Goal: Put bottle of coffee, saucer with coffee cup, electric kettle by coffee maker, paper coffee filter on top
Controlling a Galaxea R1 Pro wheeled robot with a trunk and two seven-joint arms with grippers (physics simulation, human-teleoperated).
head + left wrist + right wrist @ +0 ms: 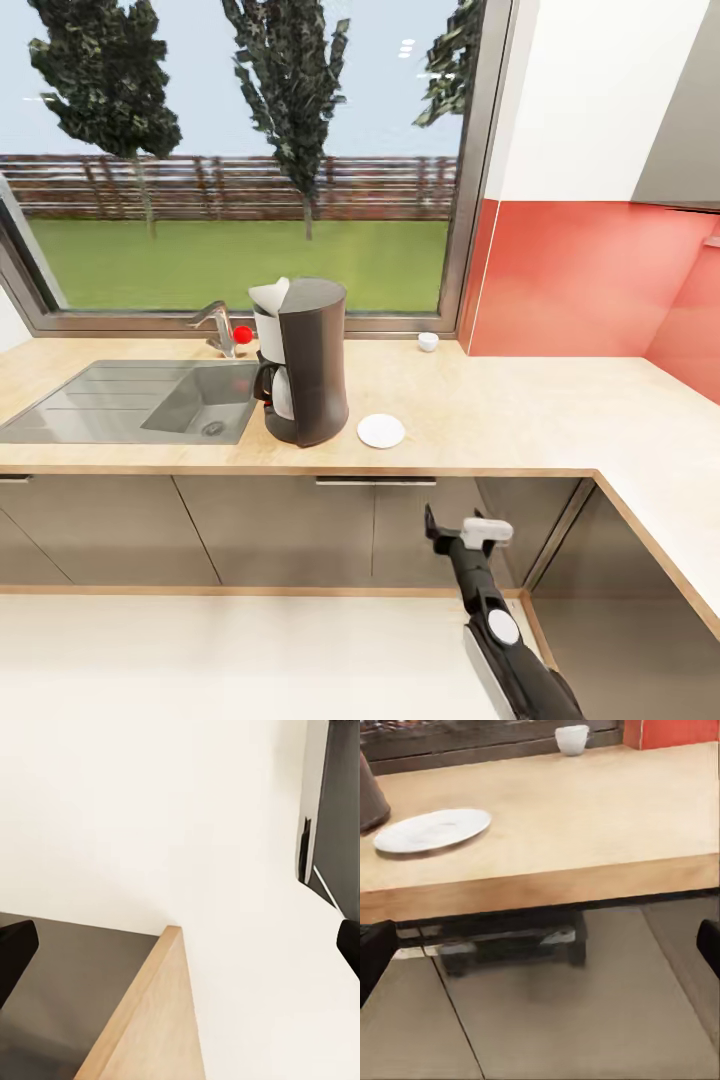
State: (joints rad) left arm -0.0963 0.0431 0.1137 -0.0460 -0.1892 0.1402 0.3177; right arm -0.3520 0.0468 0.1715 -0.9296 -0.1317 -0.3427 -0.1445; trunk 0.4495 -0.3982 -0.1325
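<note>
**Kitchen countertop, sink run and corner: items on hand**

We list the kitchen countertop [500, 400] first: light wood grain over grey cabinets [270, 530], turning a corner at the right below a red backsplash [580, 280]. A large window [240, 150] runs along its back edge. The grey sink [130, 400] is inset toward the left end, its tap [218, 325] at the back edge with a small red object [242, 334] just beside it.

The coffee maker [305, 365] stands upright near the front edge, just right of the sink, a white paper piece at its top. The saucer [381, 431] lies flat just beside the machine, close to the front edge, bare. The coffee cup [428, 342] sits well apart at the back edge by the window frame.

Our right gripper [455, 535] hangs below the counter's front edge, before the cabinet doors, fingers spread and empty. Our left gripper [180, 945] is likewise parted, holding nothing, over a wooden edge [142, 1012] and white surface.
</note>
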